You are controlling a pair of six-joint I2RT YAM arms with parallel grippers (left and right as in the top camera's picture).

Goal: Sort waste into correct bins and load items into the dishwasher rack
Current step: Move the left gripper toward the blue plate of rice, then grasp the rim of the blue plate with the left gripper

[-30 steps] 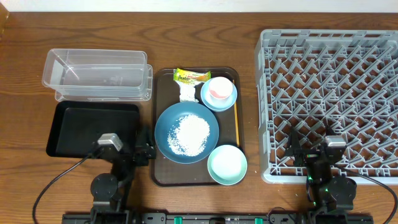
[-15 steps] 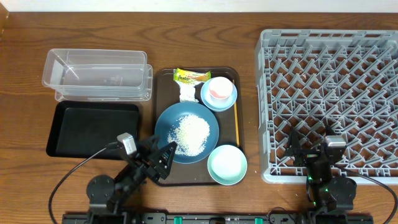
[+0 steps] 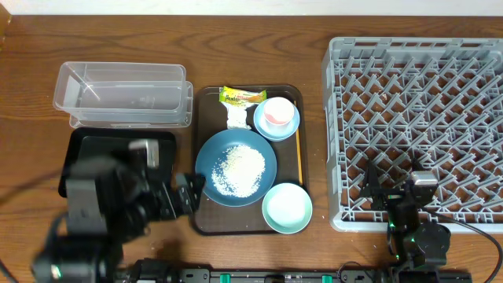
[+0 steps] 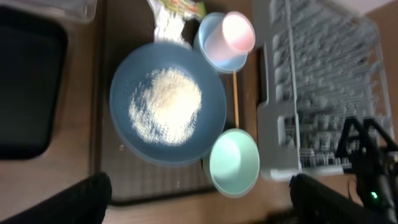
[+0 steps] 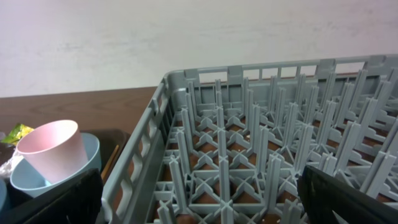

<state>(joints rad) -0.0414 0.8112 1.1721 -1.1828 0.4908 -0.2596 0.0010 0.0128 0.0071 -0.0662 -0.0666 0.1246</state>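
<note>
My left hand (image 4: 205, 200) hangs above the left edge of the brown tray (image 4: 149, 180), its two fingers wide apart at the bottom corners of the wrist view and holding nothing. From overhead the arm is only a blur, so I go by the wrist camera.

Straight ahead and closest is the plate (image 4: 214, 106), with the rice (image 4: 165, 106) heaped in its middle. That's the line that matters: the plate sits dead in front of this hand, with the black tray (image 4: 25, 81) just to its left on the tabletop (image 3: 236, 47). The bowl (image 4: 234, 163) is at the plate's near right, almost touching it.

Further out is the dish (image 4: 211, 53) with the cup (image 4: 236, 32) standing in it. The tissue (image 4: 165, 26) is beside them and the wrapper (image 4: 180, 5) lies at the far end. Beyond the black tray is the clear tub (image 3: 122, 94).

My right hand (image 5: 199, 202) is well off to the right at the near wall of the rack (image 3: 416, 102), fingers spread and empty. Both bins lie on my left, so I judge the rice is the left arm's job.
</note>
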